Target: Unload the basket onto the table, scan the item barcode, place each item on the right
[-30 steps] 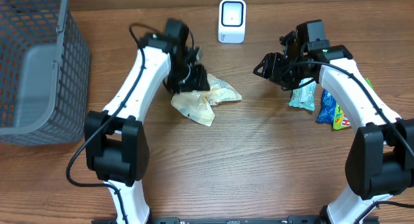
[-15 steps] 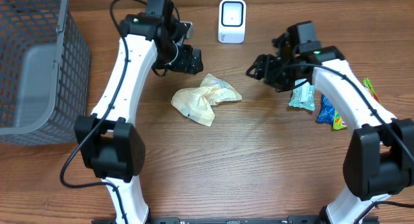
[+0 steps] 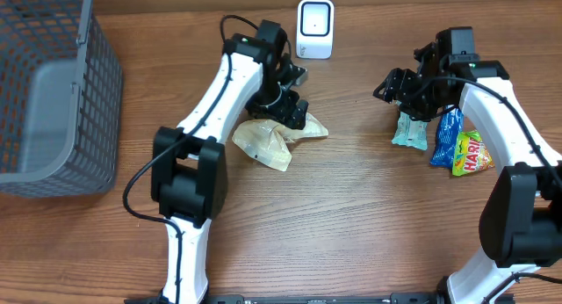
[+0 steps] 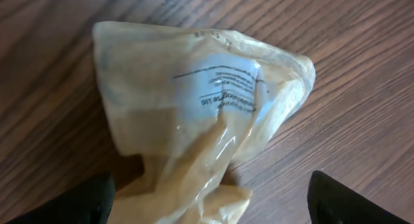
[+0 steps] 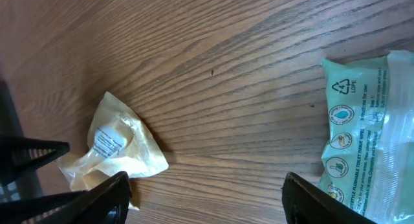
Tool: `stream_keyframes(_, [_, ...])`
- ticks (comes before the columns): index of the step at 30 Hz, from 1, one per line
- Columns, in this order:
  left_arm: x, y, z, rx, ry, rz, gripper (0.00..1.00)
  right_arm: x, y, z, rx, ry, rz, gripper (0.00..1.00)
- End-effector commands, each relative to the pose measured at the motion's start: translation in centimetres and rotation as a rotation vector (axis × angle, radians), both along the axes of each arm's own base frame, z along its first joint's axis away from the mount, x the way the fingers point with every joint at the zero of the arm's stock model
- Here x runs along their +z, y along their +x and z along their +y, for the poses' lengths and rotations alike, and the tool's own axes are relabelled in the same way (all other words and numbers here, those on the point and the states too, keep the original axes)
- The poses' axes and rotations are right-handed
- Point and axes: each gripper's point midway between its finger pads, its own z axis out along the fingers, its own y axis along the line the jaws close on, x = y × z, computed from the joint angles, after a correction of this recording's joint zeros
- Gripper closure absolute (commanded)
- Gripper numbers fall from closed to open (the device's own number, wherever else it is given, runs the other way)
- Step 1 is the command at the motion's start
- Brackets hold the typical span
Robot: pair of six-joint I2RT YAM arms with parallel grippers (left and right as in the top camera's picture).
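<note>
Nearest us the tabletop (image 3: 351, 234) is bare wood, with plenty of room to swing through. Up at mid-table lies the crumpled bag (image 3: 274, 139), flat on the wood, its long axis running from near-left to far-right. The wrist view shows a white printed label (image 4: 223, 88) facing up, though I can't make out a barcode on it. Over the bag's far edge hangs the left claw (image 3: 291, 113), jaws spread wide and holding nothing, fingers (image 4: 77, 201) showing at either side. The bag sits below it and a touch nearward, so that's plainly the nearer arm. Across to the right, the right claw (image 3: 397, 86) is spread and empty too, well apart from the bag, hovering by a teal packet (image 3: 411, 130) with snack packets (image 3: 461, 148) beside it. Farther back, the scanner (image 3: 314, 27) stands at the far edge, just beyond the bag and slightly right, which looks like a short, unobstructed lift. The basket (image 3: 53, 155) sits far left, well out of the way.
</note>
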Motion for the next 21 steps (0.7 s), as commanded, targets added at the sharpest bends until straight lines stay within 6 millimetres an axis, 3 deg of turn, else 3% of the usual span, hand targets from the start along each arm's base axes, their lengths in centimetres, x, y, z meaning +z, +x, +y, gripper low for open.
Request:
stream_keyframes(1, [-2.4, 0.2, 0.6, -0.026, 0.038, 0.028, 0.20, 1.7, 0.8, -0.2, 0.024, -0.021, -0.064, 0.24])
stream_keyframes(5, [-4.5, -0.1, 0.8, -0.025, 0.053, 0.073, 0.39, 1.6, 0.8, -0.3, 0.022, -0.029, -0.065, 0.24])
stream_keyframes(12, [-4.9, 0.3, 0.4, -0.023, 0.040, 0.064, 0.95, 1.6, 0.8, -0.3, 0.023, -0.029, -0.065, 0.24])
stream_keyframes(16, [-4.4, -0.4, -0.5, -0.004, -0.051, 0.113, 0.96, 1.6, 0.7, -0.3, 0.041, -0.036, -0.070, 0.24])
stream_keyframes(19, [-3.0, -1.3, -2.3, -0.006, -0.229, 0.183, 0.96, 1.5, 0.7, -0.3, 0.041, -0.036, -0.066, 0.24])
stream_keyframes(21, [-1.0, -1.9, -3.9, -0.034, -0.422, 0.225, 0.96, 1.5, 0.7, -0.3, 0.041, -0.036, -0.066, 0.24])
